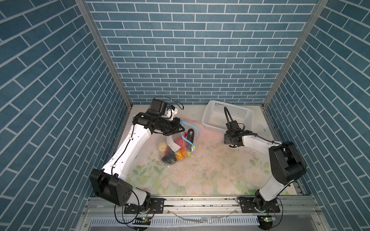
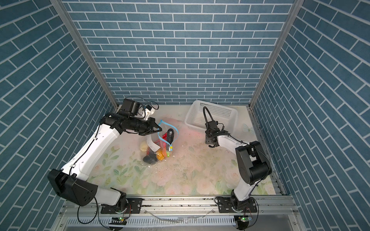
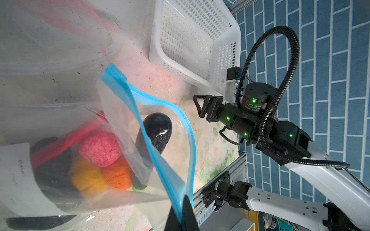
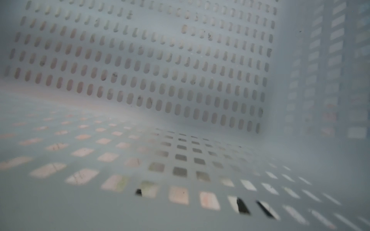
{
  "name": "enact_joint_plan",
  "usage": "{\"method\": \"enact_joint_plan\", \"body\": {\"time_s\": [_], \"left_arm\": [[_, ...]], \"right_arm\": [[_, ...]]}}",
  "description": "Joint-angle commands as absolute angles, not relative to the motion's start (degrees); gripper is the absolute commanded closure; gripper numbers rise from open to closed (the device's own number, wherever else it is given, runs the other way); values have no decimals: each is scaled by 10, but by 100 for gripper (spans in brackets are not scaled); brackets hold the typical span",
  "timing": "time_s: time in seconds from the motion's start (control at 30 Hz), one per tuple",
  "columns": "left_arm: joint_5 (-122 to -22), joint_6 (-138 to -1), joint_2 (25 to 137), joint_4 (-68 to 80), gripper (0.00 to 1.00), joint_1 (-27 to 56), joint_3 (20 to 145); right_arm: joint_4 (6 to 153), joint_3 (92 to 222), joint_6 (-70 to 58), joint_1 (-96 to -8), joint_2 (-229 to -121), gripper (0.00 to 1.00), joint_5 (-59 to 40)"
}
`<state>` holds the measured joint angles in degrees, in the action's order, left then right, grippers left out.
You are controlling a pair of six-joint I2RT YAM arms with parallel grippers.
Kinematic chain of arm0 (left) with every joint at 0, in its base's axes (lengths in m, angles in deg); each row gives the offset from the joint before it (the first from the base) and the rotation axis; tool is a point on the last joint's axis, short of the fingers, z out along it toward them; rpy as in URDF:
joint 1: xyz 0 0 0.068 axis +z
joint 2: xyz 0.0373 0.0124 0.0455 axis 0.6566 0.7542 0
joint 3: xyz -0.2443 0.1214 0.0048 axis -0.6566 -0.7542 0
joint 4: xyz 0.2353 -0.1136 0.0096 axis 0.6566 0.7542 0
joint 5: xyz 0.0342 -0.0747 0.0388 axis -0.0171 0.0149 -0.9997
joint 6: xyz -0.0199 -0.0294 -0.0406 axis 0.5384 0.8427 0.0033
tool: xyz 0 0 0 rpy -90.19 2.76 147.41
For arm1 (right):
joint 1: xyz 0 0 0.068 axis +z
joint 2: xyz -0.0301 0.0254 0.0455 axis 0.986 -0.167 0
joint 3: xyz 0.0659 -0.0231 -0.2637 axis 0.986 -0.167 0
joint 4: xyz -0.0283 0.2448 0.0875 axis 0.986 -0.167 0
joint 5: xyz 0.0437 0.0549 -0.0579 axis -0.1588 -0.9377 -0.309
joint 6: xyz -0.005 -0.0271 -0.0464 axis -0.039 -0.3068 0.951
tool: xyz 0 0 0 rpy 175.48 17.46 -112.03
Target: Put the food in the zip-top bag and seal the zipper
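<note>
Pinching one end of the zipper, my left tool is clamped shut on the blue strip and holds that corner of the bag up, while the bag's bottom sags on the counter near the middle. The mouth gapes, the zipper's two lips bowed well apart.

Inside lie the pink ball, the orange piece, the yellow piece and the cream ball. A black oval stands up between the lips.

I judge the film thin, slick and floppy. It would crumple or slide out of a pinch anywhere but the strip, which is the stiffest place to hold. The load looks light, but it will roll when the bag tilts.

The small yellow slider sits at the strip's far end, and I would take that next, though the oval may block the track.

My right tool hangs beside the white basket, jaws apart and, as far as I can see, empty.
</note>
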<state>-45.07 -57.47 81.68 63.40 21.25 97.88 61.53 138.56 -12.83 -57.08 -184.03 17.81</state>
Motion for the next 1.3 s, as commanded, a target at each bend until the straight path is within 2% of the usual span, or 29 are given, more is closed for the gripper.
{"method": "enact_joint_plan", "body": {"time_s": [0.0, 0.5, 0.63, 0.77, 1.0, 1.13, 1.27], "left_arm": [[-451, -583, 814, 641, 100, 211, 984], [-451, -577, 822, 638, 100, 211, 987], [-451, -576, 824, 639, 100, 211, 987], [-452, -574, 825, 639, 100, 211, 986], [-451, -561, 821, 624, 100, 211, 973], [-451, -561, 825, 620, 100, 211, 974], [-448, -560, 831, 616, 100, 211, 971]], "right_arm": [[636, 1426, -102, -596, -1841, 24, 198], [648, 1549, -65, -654, -1941, 24, 187], [606, 1580, -82, -660, -1947, 24, 167], [506, 1585, -156, -658, -1893, 24, 61], [439, 1551, -278, -622, -1777, 35, -140], [437, 1581, -323, -583, -1767, 37, -247], [437, 1636, -344, -543, -1785, 35, -309]]}}
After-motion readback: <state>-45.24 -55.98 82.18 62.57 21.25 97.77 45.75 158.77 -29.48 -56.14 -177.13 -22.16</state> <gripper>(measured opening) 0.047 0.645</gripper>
